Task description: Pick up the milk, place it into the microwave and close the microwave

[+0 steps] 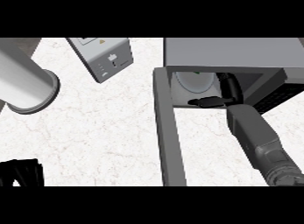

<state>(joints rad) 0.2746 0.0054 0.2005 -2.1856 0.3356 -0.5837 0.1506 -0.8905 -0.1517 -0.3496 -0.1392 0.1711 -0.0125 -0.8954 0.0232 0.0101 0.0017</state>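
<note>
the white marbled counter (pixel 109 127) carries every item. the grey microwave (pixel 235 52) stands at its far right with the cavity exposed. the microwave door (pixel 167 135) is swung fully open and runs as a long grey bar from the cavity's left corner toward the near edge. a large pale cylinder (pixel 18 81) stands upright at the far left. a grey toaster stands between the cylinder and the microwave. the right forearm (pixel 257 135) runs from the lower right corner into the cavity. the left hand (pixel 15 174) rests at the lower left edge, fingers relaxed, holding nothing. the right hand (pixel 212 102) is inside the cavity, just beside the milk (pixel 194 83); whether it grips the milk cannot be told. the milk, showing only as a green bit, sits inside the microwave at the cavity's left.
</note>
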